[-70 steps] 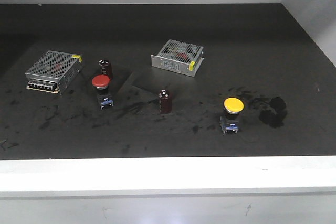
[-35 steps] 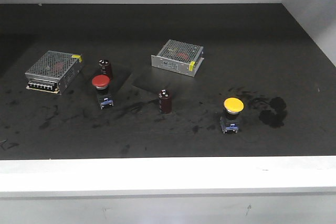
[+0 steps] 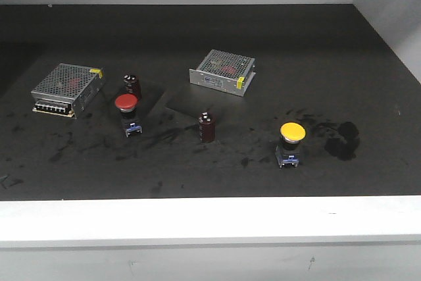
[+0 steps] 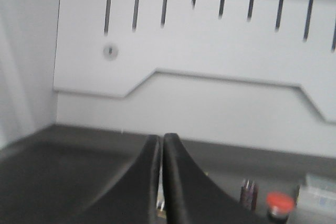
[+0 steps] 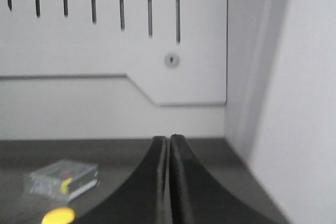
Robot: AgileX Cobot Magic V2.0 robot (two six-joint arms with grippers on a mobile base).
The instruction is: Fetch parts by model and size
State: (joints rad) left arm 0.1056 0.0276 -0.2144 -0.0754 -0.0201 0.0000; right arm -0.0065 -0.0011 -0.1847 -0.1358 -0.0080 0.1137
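the black work surface fills most of my front view, scuffed and smeared, with a white ledge along its near edge. behind it, both wrist views show me a white back panel cut with vertical slots.

two silver perforated power supply boxes sit on the surface: the left power supply near the left edge, and the second power supply further back near the middle.

the left gripper sits low in its wrist view, its two dark fingers pressed together with nothing between them. the right gripper looks the same, fingers closed against each other and empty. neither one appears in my front view.

the red push-button switch stands upright just right of the left power supply, on a dark base with blue terminals. the yellow push-button switch stands upright well to the right, near the front, beside a dark stain. both are untouched and well apart from each other.

one maroon capacitor stands just behind the red switch. the other capacitor stands between the two switches, nearer the middle.
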